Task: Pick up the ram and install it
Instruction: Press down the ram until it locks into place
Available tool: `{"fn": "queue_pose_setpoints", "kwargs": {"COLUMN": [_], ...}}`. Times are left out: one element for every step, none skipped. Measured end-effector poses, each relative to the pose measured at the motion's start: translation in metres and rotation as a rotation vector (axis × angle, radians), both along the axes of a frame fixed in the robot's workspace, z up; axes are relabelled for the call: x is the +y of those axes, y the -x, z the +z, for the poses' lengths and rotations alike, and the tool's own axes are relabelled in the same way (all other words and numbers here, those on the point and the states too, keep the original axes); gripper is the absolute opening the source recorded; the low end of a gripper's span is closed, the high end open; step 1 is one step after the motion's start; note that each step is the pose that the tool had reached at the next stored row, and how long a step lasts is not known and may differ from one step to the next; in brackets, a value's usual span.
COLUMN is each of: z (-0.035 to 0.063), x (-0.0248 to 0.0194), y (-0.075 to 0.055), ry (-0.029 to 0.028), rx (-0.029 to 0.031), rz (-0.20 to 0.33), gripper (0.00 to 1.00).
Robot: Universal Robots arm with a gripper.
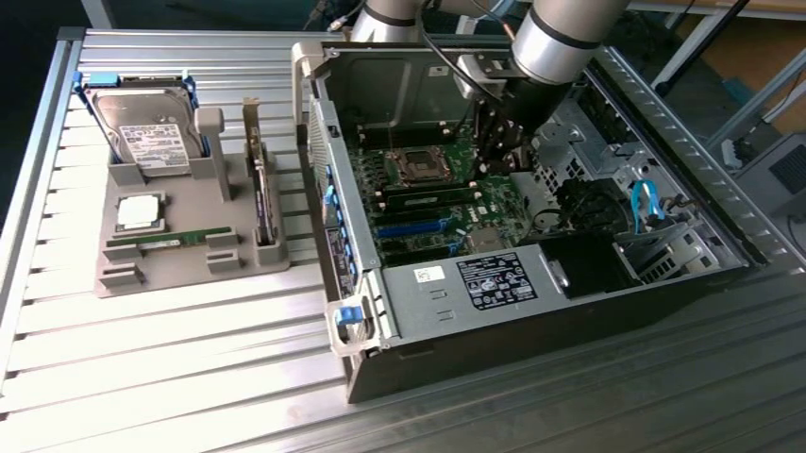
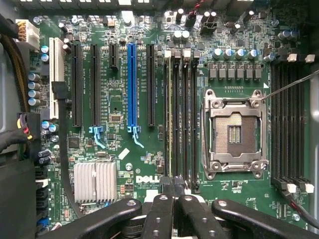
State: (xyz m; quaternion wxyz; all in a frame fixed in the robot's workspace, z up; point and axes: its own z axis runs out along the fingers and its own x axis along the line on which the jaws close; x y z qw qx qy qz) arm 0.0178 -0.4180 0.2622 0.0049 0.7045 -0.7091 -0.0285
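Observation:
The ram [image 2: 172, 119] stands edge-on in one of the black memory slots beside the empty processor socket [image 2: 233, 132], showing as a thin pale-green line. In the exterior view the ram [image 1: 435, 199] lies seated along the green motherboard inside the open computer case. My gripper [image 2: 173, 188] is shut, its black fingertips [image 2: 164, 199] together right over one end of the ram. I cannot tell whether they touch it. In the exterior view the gripper [image 1: 495, 168] reaches down into the case at the slot's end on the exterior view's right.
A grey parts tray [image 1: 189, 189] on the exterior view's left holds a hard drive [image 1: 149, 132], a silver processor chip [image 1: 139, 212], another green stick [image 1: 170, 241] and a dark expansion card [image 1: 264, 203]. Case walls, cables [image 2: 10, 59] and a heatsink [image 2: 94, 181] ring the slots.

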Motion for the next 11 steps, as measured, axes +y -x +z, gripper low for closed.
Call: {"fn": "queue_pose_setpoints", "kwargs": {"z": [-0.0008,-0.0014,-0.0021,-0.0026,-0.0028,-0.0028,-0.0030,-0.0031,-0.0032,-0.0031,-0.0031], "x": [0.0000,0.0000,0.0000,0.0000,0.0000,0.0000,0.0000,0.0000,0.0000,0.0000,0.0000], "y": [0.0000,0.0000,0.0000,0.0000,0.0000,0.0000,0.0000,0.0004,0.0010,0.0010,0.0010], "ry": [-0.0001,-0.0001,0.0000,0.0000,0.0003,0.0004,0.0002,-0.0006,-0.0015,-0.0014,-0.0012], "rx": [0.0000,-0.0001,0.0000,-0.0001,0.0001,-0.0001,-0.0011,-0.0051,-0.0122,-0.0133,-0.0132], "rz": [0.000,0.000,0.000,0.000,0.000,0.000,0.000,0.000,0.000,0.000,0.000], "gripper": [0.10,0.10,0.10,0.10,0.10,0.10,0.10,0.10,0.10,0.10,0.10]}}
